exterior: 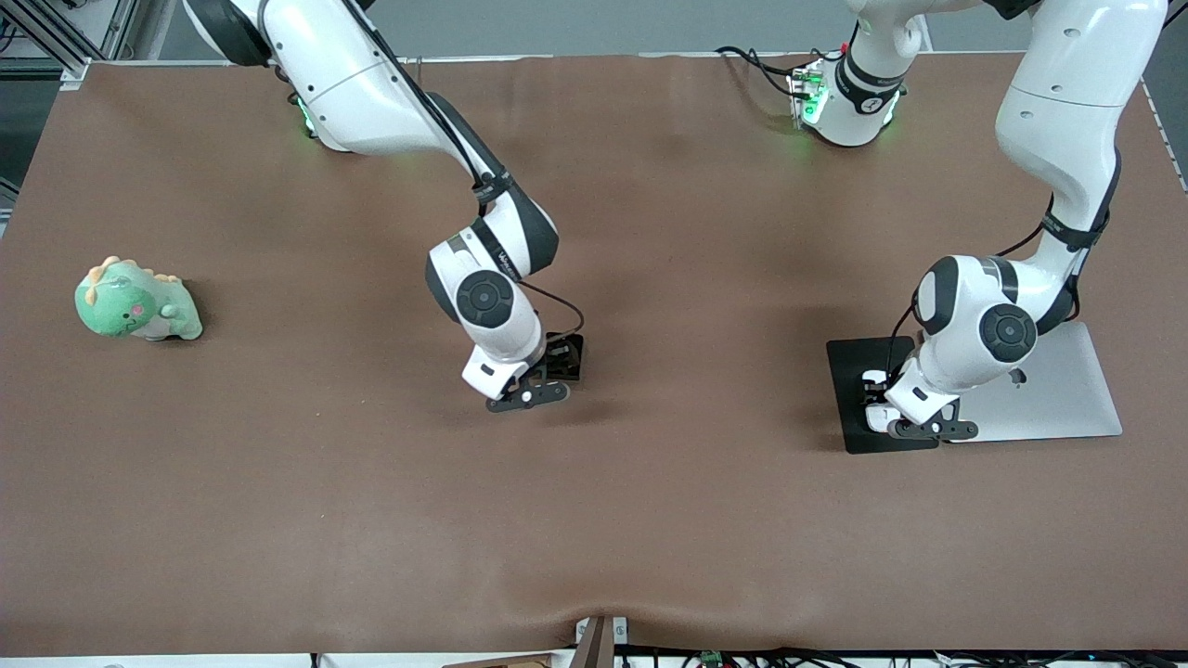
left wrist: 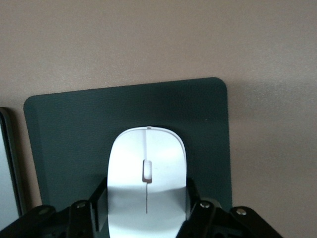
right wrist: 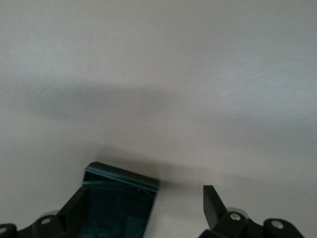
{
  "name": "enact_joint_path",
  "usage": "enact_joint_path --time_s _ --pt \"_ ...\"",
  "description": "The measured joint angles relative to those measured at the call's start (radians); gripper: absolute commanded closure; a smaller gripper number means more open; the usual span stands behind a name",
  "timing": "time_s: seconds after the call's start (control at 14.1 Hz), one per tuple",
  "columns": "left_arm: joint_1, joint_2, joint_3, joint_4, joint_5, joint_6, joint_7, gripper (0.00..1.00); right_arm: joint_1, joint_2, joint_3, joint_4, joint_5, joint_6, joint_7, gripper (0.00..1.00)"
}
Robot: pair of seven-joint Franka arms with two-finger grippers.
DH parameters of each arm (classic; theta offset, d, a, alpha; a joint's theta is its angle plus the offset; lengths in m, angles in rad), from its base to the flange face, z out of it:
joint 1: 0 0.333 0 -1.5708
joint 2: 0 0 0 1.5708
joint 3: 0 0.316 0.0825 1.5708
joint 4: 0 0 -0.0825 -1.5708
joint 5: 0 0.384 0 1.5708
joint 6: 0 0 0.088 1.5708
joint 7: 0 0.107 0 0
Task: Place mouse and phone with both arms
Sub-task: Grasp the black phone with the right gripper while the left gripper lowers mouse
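I found no text I could read; the small dark marking on the right arm's [exterior: 483,250] wrist link stayed illegible to me.

Left gripper [left wrist: 146,210] at 6 o'clock, jaws closed on the mouse [left wrist: 146,173], one black finger [left wrist: 99,203] on each flank of its rear half. Mouse is white, glossy, oval, with a small scroll wheel on a thin centre line, nose pointing to 12 o'clock. It's over the dark mouse pad [left wrist: 74,129]; can't tell if it touches the pad or hangs just clear. Pad has rounded corners and spreads from 9 to 3 o'clock around the mouse. At 9 o'clock, just beside the pad's edge, a sliver of a pale grey slab with a dark rim [left wrist: 7,168]. Brown bench [left wrist: 158,39] fills 12 o'clock and the 3 o'clock strip.
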Motion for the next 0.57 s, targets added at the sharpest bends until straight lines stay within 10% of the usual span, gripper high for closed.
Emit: enact_joint_path --time_s 0.57 --pt "0.003 0.000 0.002 0.002 0.000 0.003 0.000 0.54 0.025 0.026 -0.006 0.002 0.000 0.020 0.104 0.00"
